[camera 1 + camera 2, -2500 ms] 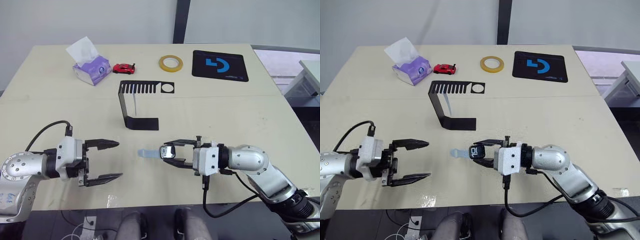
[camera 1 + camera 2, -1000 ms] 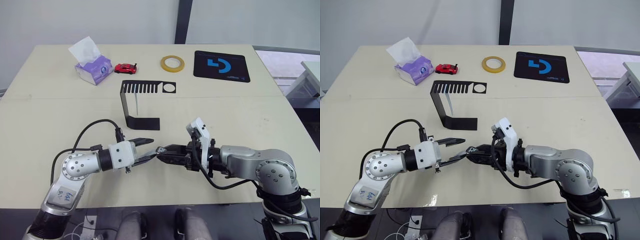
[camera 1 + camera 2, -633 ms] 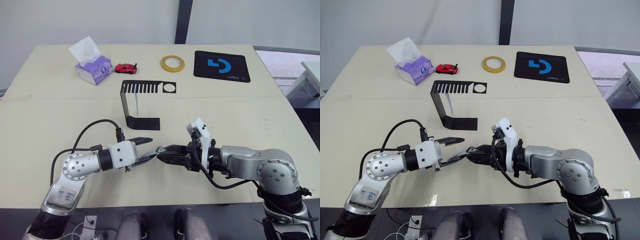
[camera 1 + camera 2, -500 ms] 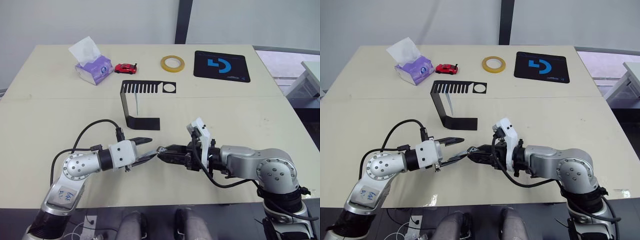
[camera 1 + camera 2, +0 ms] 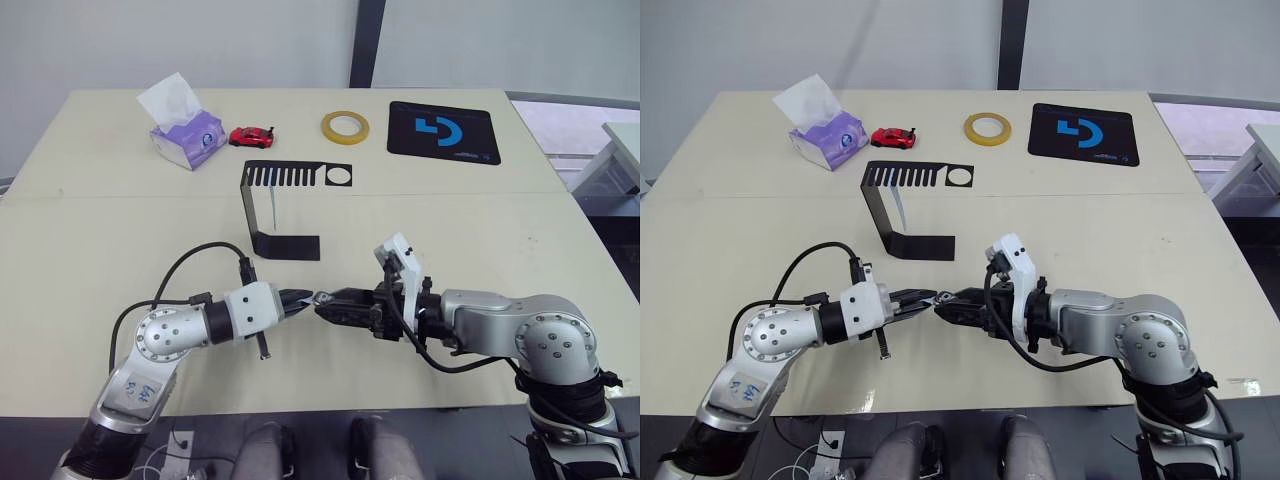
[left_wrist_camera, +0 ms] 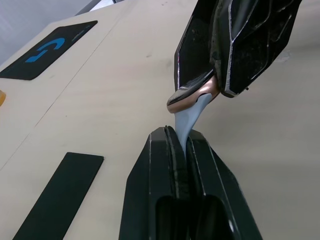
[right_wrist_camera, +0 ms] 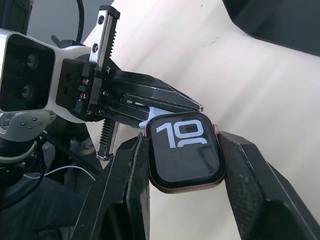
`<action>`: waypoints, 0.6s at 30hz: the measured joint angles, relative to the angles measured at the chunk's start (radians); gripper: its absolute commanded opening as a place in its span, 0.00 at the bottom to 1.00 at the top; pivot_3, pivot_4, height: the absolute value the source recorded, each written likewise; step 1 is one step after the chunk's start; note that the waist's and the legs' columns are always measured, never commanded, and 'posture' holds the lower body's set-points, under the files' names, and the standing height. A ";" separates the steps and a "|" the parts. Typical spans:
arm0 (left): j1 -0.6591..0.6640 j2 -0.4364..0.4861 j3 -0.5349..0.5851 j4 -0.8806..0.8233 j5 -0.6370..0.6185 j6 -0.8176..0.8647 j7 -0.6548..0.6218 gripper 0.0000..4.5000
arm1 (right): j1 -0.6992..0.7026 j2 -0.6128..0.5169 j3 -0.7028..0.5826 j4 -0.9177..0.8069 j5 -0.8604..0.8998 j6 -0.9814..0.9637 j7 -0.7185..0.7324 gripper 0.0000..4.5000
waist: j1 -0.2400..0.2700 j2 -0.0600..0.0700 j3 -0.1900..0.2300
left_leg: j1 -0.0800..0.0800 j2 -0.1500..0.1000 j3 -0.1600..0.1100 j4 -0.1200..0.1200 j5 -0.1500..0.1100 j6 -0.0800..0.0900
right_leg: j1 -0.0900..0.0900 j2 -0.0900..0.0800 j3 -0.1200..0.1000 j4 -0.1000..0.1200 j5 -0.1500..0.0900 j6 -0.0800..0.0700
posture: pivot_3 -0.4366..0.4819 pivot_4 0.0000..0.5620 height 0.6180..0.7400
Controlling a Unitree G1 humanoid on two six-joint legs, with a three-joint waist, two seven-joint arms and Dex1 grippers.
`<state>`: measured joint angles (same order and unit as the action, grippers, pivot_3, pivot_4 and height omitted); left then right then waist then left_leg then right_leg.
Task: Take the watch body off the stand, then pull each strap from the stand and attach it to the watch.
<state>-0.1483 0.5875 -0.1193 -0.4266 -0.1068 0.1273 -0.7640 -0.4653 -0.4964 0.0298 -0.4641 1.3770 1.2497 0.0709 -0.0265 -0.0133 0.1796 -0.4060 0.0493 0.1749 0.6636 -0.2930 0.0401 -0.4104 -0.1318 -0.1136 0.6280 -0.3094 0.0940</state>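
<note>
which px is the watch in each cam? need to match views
Left eye: watch just below centre, at the right claw tip.
Right eye: left of centre, below the stand.
Left wrist: copper edge, upper middle, between the right claw's fingers.
Right wrist: centre, screen facing the camera.
Shared landmark: left claw, shut on the strap, meeting the watch tip to tip.

Counter (image 5: 100, 230): beige surface. Tissue box (image 5: 183, 137) at 11 o'clock, tissue protruding. Red toy car (image 5: 250, 136) just beside it. Yellow tape roll (image 5: 344, 127) at 12 o'clock. Black mat (image 5: 442, 132) with blue logo at 1 o'clock.
</note>
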 measured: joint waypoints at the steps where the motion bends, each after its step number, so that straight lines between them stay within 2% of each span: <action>1: 0.000 0.000 0.000 -0.001 0.000 0.001 0.000 0.00 | 0.000 -0.001 0.000 0.000 0.002 0.000 -0.001 0.37 | 0.000 0.000 0.000 | 0.000 0.000 0.000 0.000 0.000 0.000 | 0.000 0.000 0.000 0.000 0.000 0.000 | 0.48 0.27 1.00; 18: -0.023 -0.028 0.000 -0.028 -0.004 0.091 0.018 0.00 | -0.001 -0.015 -0.004 0.002 0.033 -0.013 -0.034 0.37 | 0.000 0.000 0.000 | 0.000 0.000 0.000 0.000 0.000 0.000 | 0.000 0.000 0.000 0.000 0.000 0.000 | 0.48 0.27 1.00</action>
<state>-0.1709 0.5597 -0.1197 -0.4551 -0.1110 0.2187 -0.7457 -0.4662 -0.5110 0.0258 -0.4621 1.4099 1.2363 0.0366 -0.0263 -0.0133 0.1796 -0.4061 0.0493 0.1750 0.6636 -0.2930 0.0401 -0.4105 -0.1318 -0.1136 0.6279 -0.3094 0.0940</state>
